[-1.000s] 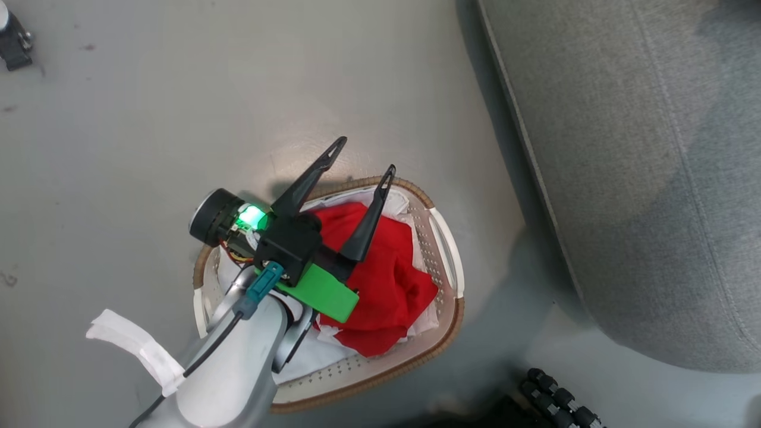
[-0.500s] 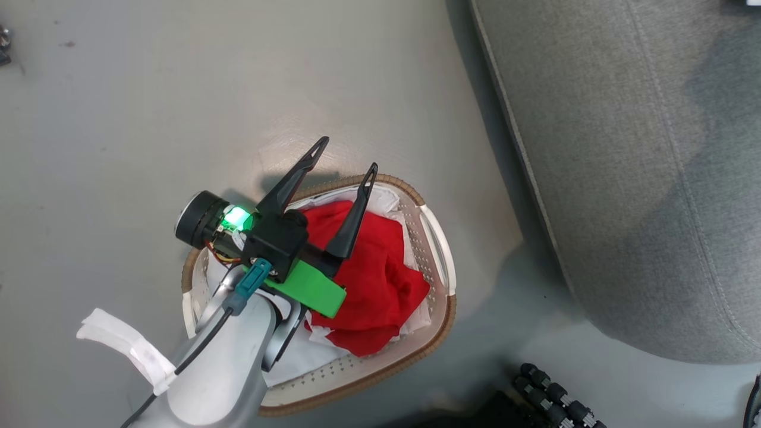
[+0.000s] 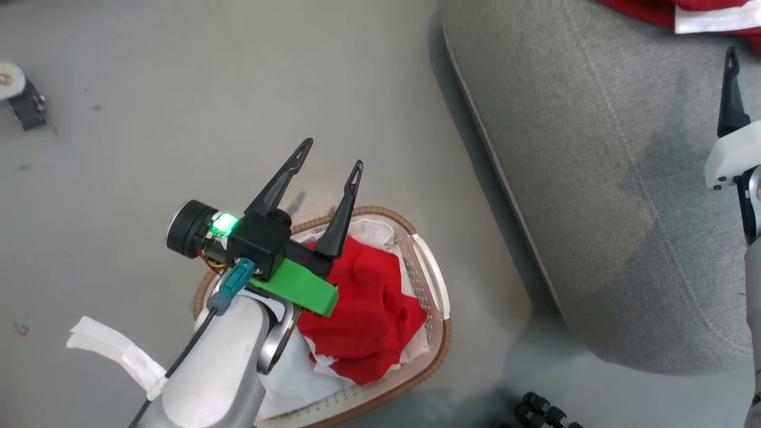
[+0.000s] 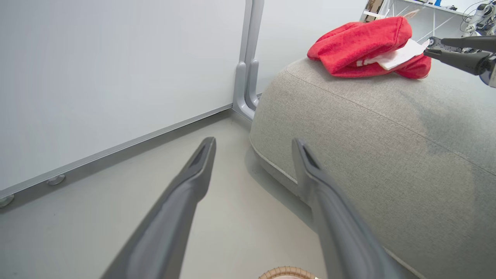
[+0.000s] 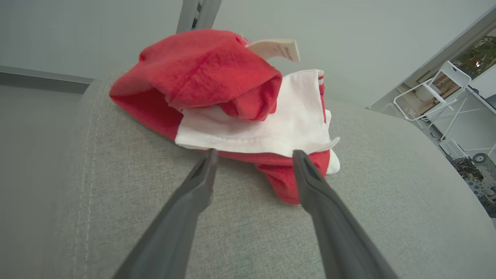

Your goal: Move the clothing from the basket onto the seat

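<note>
place: lab | cues: partition wall (image 4: pixel 116 77), equipment shelving (image 4: pixel 445 4), white folding chair (image 5: pixel 456 73)

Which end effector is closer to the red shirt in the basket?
Left. The left end effector hangs over the basket, above the shirt; the right end effector is over the seat.

Bare floor (image 3: pixel 148 119) lies open left of the basket (image 3: pixel 439 285); the seat (image 3: pixel 594 208) rises near its right. The left gripper (image 3: pixel 333 153), spread, hangs over the basket's far rim. 1 red shirt (image 4: pixel 364 46) occupies the seat's far edge.
</note>
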### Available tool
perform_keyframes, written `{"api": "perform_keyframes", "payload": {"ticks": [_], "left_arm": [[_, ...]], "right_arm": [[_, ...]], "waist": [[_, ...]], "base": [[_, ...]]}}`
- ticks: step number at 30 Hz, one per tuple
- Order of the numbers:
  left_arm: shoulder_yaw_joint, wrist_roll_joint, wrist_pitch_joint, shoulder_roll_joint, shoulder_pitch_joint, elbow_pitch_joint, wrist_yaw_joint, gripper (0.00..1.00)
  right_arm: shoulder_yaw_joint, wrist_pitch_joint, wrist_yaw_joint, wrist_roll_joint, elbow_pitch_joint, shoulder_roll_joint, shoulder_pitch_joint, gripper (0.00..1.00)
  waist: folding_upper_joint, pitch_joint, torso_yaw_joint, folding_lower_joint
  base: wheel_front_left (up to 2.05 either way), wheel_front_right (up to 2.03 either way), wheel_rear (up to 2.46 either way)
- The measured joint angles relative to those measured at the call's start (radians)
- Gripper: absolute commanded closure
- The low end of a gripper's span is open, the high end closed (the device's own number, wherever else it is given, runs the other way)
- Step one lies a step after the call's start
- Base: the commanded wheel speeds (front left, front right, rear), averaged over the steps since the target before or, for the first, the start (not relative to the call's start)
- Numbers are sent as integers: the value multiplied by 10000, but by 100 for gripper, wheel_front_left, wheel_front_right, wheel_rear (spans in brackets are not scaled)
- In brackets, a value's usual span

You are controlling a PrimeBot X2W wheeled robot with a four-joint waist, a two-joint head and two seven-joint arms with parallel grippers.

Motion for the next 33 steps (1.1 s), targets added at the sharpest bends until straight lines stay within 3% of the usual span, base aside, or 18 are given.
{"api": "perform_keyframes", "payload": {"ticks": [12,21,28,33], "left_arm": [[1394,-343,-2,-405,823,10,96,0],[2706,-472,-2,-633,1872,165,196,0],[3664,-608,-2,-794,2911,188,332,0],[4174,-623,-2,-828,3596,155,359,0]], "right_arm": [[1198,0,0,533,-685,17,289,0],[1988,0,0,1032,-984,949,699,0],[2531,0,0,1315,-1227,1718,2052,0],[2734,0,0,1664,-1664,1904,3098,0]], "waist": [[-1,-1702,584,-1],[0,-2880,1402,-1],[0,-3759,1910,-1],[0,-4305,2195,-1]], "base": [[0,0,0],[0,0,0],[0,0,0],[0,0,0]]}}
